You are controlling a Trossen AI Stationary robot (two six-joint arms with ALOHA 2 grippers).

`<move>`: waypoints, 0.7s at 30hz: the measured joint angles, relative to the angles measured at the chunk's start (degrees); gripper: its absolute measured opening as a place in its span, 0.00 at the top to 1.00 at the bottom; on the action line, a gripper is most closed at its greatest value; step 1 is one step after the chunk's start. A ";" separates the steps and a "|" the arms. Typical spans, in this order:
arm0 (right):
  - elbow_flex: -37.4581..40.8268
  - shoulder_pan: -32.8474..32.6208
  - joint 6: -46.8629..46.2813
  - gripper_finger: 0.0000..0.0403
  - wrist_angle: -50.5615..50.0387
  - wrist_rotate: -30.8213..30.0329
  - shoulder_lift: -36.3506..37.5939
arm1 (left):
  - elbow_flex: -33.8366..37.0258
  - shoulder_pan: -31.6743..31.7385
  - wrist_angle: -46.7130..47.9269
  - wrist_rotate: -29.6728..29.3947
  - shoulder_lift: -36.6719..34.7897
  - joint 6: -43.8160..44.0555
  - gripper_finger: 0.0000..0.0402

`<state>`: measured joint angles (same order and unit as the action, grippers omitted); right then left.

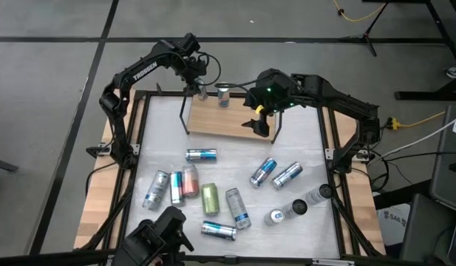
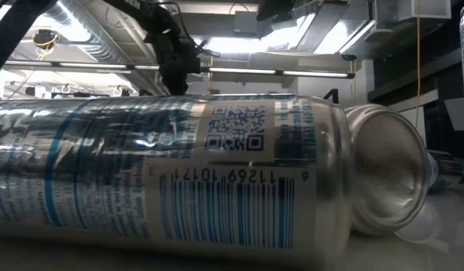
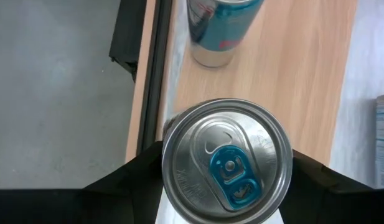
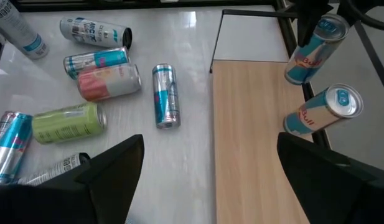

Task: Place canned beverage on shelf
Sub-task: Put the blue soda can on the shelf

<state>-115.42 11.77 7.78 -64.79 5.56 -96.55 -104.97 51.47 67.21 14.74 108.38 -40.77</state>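
Observation:
The shelf [image 1: 226, 120] is a light wooden board on thin black wire frames at the table's far middle. On it stands a blue and silver can [image 1: 224, 94] [image 3: 218, 28] [image 4: 324, 112]. My left gripper [image 1: 202, 89] [image 3: 226, 177] is shut on a second can [image 3: 226, 163] [image 4: 316, 40] over the board's far left corner. Whether that can's base rests on the board, I cannot tell. My right gripper [image 1: 261, 118] [image 4: 210, 180] hangs open above the board's right part, with nothing between its fingers. My left gripper pinches the can's upper wall just under the top rim [image 3: 173, 146] between its two fingers [image 3: 132, 171], one on each side. The fingers come steeply from above, slanting toward the far edge. The can stays upright, its blue pull tab facing up.
Several cans lie on their sides on the white table top in front of the shelf, among them a green one [image 1: 211, 198] [image 4: 70, 121] and a pink one [image 4: 109, 81]. Dark-topped cans [image 1: 316, 195] stand at the near right. One lying can [image 2: 164, 181] fills the low view.

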 joint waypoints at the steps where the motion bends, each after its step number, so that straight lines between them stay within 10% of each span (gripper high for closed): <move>1: 0.00 0.00 0.00 0.11 0.00 0.01 0.00 | 0.00 0.02 -0.24 0.12 0.00 0.00 0.43; 21: 0.00 -0.11 -0.01 0.11 -0.04 0.02 0.00 | 0.00 -3.95 -4.07 2.24 0.78 0.08 0.43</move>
<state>-115.42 11.66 7.77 -64.84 5.58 -96.55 -104.97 47.52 63.15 16.98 109.16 -40.69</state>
